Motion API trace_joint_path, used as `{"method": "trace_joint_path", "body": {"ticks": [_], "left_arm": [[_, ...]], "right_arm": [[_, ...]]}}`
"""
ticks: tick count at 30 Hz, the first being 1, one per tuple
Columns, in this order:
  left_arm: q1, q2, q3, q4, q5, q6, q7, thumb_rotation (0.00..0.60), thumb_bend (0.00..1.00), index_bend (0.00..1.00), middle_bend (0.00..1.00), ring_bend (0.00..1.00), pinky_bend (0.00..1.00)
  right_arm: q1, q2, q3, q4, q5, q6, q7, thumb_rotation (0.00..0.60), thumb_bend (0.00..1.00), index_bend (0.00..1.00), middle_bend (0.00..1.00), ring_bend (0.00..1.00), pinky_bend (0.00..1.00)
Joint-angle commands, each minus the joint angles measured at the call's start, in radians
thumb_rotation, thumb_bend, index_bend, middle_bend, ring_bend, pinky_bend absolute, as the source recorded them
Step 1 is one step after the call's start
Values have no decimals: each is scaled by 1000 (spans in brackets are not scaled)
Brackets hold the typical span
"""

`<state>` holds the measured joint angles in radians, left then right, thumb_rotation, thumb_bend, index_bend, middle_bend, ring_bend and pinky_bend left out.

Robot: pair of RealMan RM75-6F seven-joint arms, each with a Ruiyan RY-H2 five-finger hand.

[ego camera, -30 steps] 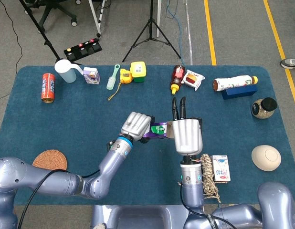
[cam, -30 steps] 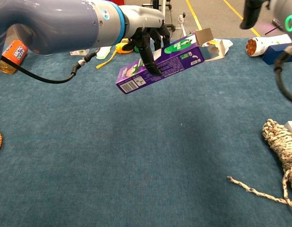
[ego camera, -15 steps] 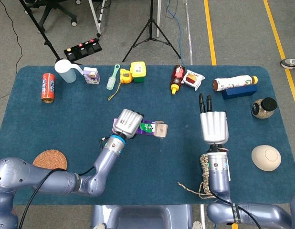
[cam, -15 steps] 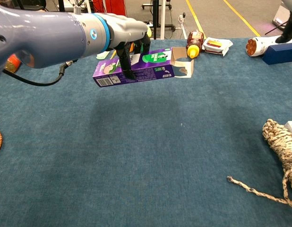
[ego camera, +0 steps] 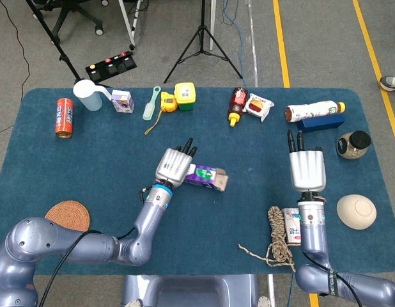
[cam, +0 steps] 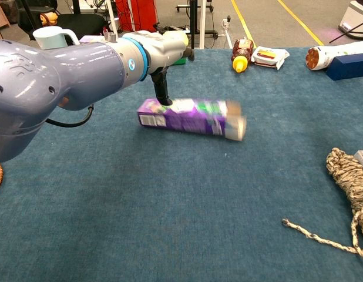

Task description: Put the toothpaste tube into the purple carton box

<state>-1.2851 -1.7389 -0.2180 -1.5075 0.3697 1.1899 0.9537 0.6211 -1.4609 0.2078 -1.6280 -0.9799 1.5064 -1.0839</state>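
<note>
The purple carton box (ego camera: 207,177) (cam: 187,116) lies on its side on the blue cloth, mid-table, blurred in the chest view. Its open flap end (cam: 235,126) points right. My left hand (ego camera: 174,166) (cam: 161,50) hovers over the box's left end with fingers spread and holds nothing; one dark finger (cam: 164,88) reaches down to the box top. Well to the right, my right hand (ego camera: 306,169) is raised with fingers straight and nothing in it. No toothpaste tube shows outside the box; its inside is hidden.
A rope (ego camera: 277,236) (cam: 352,188) and a small white carton (ego camera: 293,225) lie near my right forearm. A bowl (ego camera: 356,212) and a jar (ego camera: 353,144) sit at the right edge. Bottles, a can (ego camera: 64,118), a pitcher (ego camera: 89,94) and other items line the back; a coaster (ego camera: 66,215) lies front left.
My left hand carried the box left and down, then let it go; it now lies on the cloth. My right hand drew away to the right.
</note>
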Motion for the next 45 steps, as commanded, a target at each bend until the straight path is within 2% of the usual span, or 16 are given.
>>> {"method": "trace_joint_path", "body": {"ticks": [1,5,9,11,15,18,20,25,28,34,37,45], "left_arm": [[5,1,-6,-5,2,-1,0,600,271,1,0,197,562],[18,9,-16,-18,24,0,-15,600,261,0,0,148,538],[44,40,-30,-51,61,-3,-60,600,213,0,0,60,435],[65,74,-30,-83,88,-2,-86,600,177,0,0,19,377],[136,192,-2,-183,164,4,-149,600,115,0,0,0,321],[202,301,47,-262,228,18,-186,600,108,0,0,0,312],[258,378,80,-318,300,40,-237,600,108,0,0,0,308],[429,552,173,-419,535,130,-429,600,108,0,0,0,300],[532,629,236,-444,656,180,-559,600,107,0,0,0,293],[725,710,360,-385,890,287,-807,600,108,0,0,0,285],[810,712,406,-333,978,354,-894,600,108,0,0,0,284],[999,657,451,-228,1108,522,-991,600,108,0,0,0,279]], "right_arm": [[-3,2,2,1,0,-1,4,600,0,0,167,713,564],[-7,5,3,1,-7,2,8,600,0,0,166,713,559],[-13,12,5,-9,-17,8,18,600,0,0,164,666,529],[-18,20,6,-19,-25,12,30,600,0,0,154,571,486],[-36,47,0,-44,-52,13,78,600,0,0,86,280,357],[-55,75,-13,-54,-95,2,160,600,0,0,66,214,314],[-70,97,-27,-48,-143,-7,238,600,0,0,65,209,305],[-114,127,-76,34,-294,-1,474,600,0,3,65,209,296],[-139,133,-92,88,-334,1,594,600,0,6,65,206,287],[-191,144,-115,181,-384,4,822,600,0,17,65,185,272],[-214,153,-126,202,-410,20,876,600,0,17,64,166,264],[-264,186,-178,201,-554,92,1006,600,0,50,63,135,237]]}}
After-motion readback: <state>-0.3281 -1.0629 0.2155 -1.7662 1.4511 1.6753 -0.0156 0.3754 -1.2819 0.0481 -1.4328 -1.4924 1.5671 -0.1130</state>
